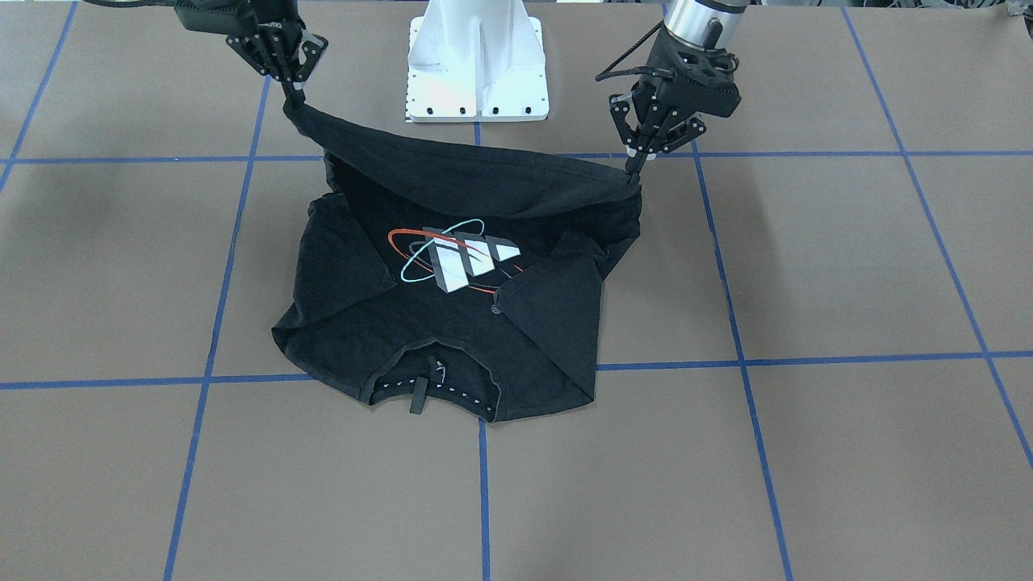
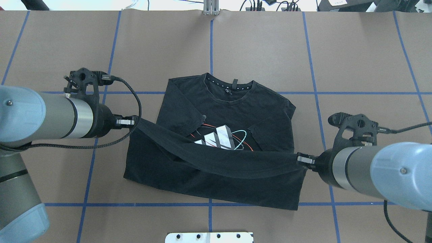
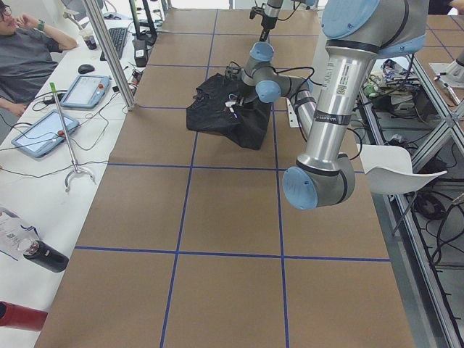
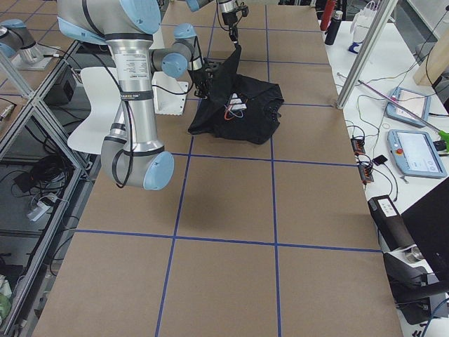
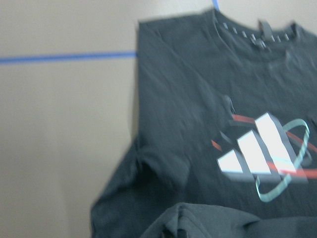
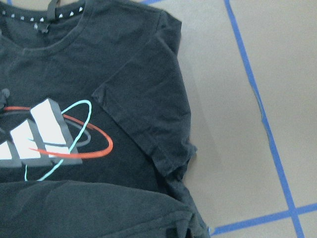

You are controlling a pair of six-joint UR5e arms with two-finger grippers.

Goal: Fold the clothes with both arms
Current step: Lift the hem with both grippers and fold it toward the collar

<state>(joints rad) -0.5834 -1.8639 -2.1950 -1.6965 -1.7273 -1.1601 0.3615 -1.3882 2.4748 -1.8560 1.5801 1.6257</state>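
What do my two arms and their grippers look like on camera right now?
Both the left arm and right arm are silver-grey tubes with light blue joint caps. The left gripper and right gripper are black skeletal linkages with slim jaws; a black cable runs along each wrist.

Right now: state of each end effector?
Left end effector: closed, holding the T-shirt by one hem corner, lifted.
Right end effector: closed, holding the other hem corner, lifted.
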